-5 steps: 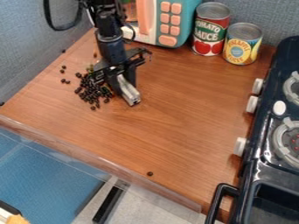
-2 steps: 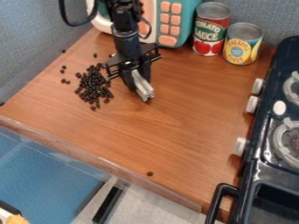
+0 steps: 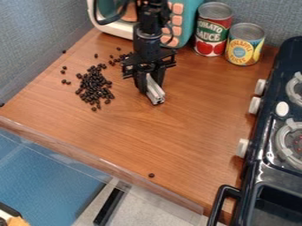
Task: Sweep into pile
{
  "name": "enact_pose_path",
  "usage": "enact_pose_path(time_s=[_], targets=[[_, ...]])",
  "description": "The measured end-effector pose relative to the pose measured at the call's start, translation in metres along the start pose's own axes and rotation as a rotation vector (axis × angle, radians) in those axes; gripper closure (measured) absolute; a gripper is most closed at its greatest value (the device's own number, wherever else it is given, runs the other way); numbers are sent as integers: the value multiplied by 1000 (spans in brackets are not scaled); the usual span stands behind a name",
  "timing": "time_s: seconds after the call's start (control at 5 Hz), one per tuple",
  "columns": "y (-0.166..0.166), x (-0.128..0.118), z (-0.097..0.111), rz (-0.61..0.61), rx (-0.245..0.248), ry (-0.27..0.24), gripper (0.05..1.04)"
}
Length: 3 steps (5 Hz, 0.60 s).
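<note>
Main pile of dark beans [image 3: 94,90] taken as landmark; all places in the view are given from it. Pile found on the brown counter [image 3: 189,123], loosely heaped, edges ragged. Small cluster of beans [image 3: 121,58] noted above and to the right of the pile, partly hidden behind the tool [image 3: 152,84]. A few strays [image 3: 65,82] scattered left of the pile and above it; one lone bean [image 3: 152,175] seen well apart, below and to the right, near the counter's front edge.

Tool observed just right of the pile, pointed downward, apart from it. A silver bar [image 3: 156,94] is held between its fingers, tilted, lower end directed down and to the right. Whether the counter is touched by the bar cannot be told.

Black arm [image 3: 147,39] seen above the tool, entering from the top of the view. Beyond the pile, up and to the right, a teal and white toy microwave [image 3: 189,15] is placed, partly covered by the arm. Farther right of the pile, a red can [image 3: 212,35] and a yellow can [image 3: 244,49] are stood upright, side by side. Black stove [image 3: 266,174] located at far right of the pile.
</note>
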<state>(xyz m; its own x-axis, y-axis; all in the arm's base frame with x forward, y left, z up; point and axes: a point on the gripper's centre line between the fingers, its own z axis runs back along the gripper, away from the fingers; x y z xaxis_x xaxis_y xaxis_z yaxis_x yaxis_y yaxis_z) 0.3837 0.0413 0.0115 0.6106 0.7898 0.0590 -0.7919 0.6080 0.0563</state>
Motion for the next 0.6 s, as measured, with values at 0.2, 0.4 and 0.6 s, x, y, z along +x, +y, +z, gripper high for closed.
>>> enact_pose_path(time_s=[0.2, 0.4, 0.6], targets=[[-1, 1, -2, -22, 70, 11, 653], [-3, -4, 0, -56, 57, 40, 368], [-3, -13, 20, -131, -16, 82, 112]])
